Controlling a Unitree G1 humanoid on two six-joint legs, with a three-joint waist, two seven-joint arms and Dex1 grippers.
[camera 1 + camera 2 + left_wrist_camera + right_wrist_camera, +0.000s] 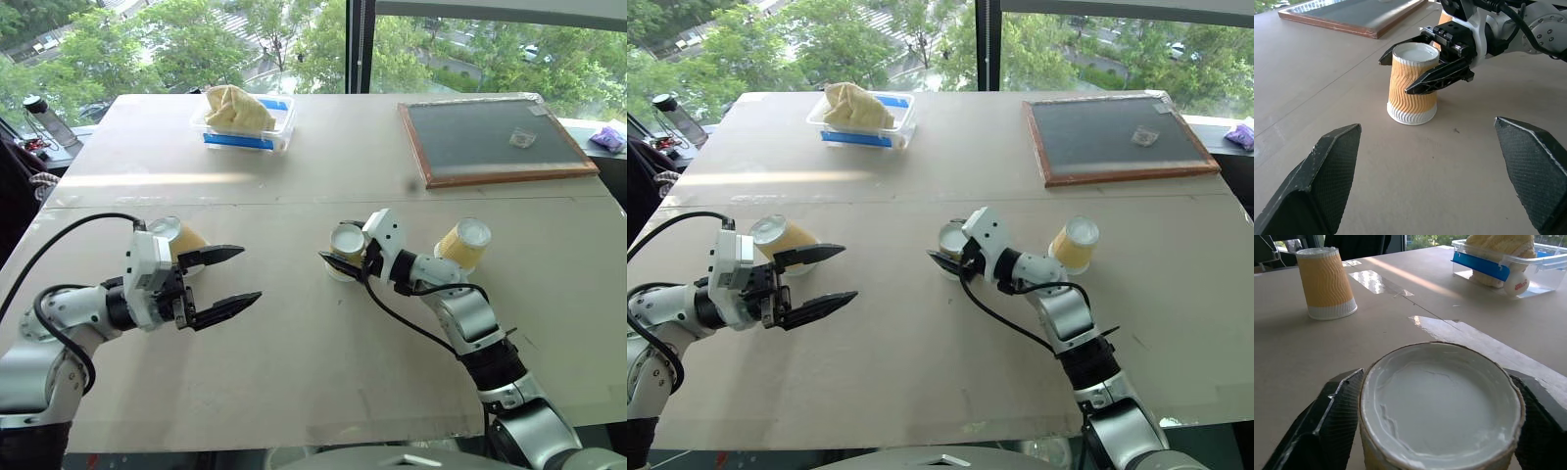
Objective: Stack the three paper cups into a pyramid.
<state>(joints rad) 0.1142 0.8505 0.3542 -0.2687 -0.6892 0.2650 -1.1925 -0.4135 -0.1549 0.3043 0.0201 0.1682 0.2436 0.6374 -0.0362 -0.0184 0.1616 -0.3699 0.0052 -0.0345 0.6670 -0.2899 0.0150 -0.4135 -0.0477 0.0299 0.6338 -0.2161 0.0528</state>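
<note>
Standing inverted, three paper cups (1412,84), ribbed yellow-orange walls, white rims

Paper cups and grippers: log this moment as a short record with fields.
middle yellow paper cup: upside down on the beige tabletop, between the right gripper's fingers
right gripper: straddles that cup, fingers on either side; grip cannot be judged
cup near left gripper: upside down, standing apart behind the left gripper
left gripper: open, holding nothing
third cup: upside down, standing alone beyond the right arm
pyramid: not begun; all three cups stand separately
</note>
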